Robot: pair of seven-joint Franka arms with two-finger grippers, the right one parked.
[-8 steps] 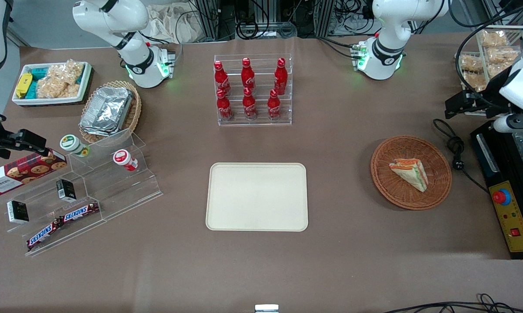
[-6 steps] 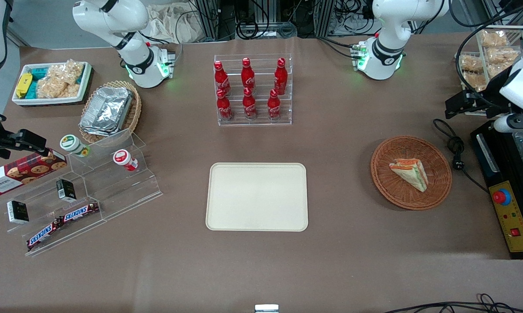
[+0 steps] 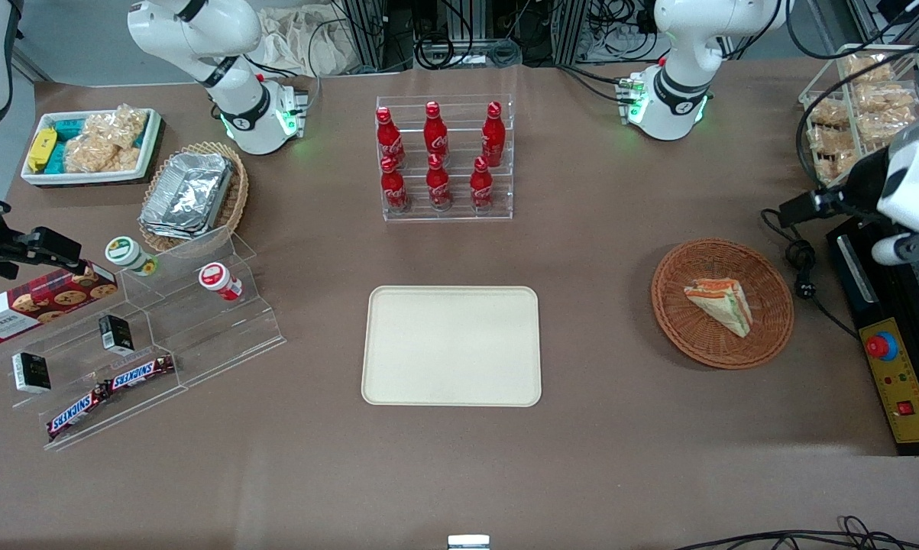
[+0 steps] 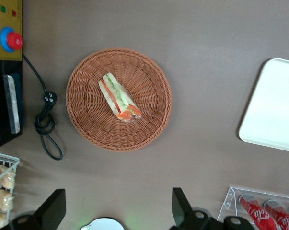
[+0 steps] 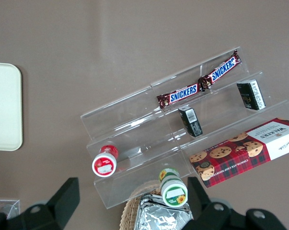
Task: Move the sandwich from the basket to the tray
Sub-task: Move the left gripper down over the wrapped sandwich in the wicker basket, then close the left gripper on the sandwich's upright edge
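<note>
Nearest, we count one tray [image 3: 451, 345] on the surface [image 3: 581, 458], one sandwich [image 3: 720, 304] in one basket [image 3: 723, 303], then six bottles [image 3: 438, 153]. Our gripper [image 4: 119, 211] hovers above the basket, jaws wide, holding nothing.

My gripper [image 4: 118, 211], high above the basket [image 3: 723, 303] with its matt black plastic fingers spread, looks down on rough reddish-brown wicker. The sandwich [image 3: 720, 305] is soft pale bread. The tray [image 3: 451, 345] is smooth, matt cream plastic; the table [image 3: 597, 458] is dull brown.
</note>
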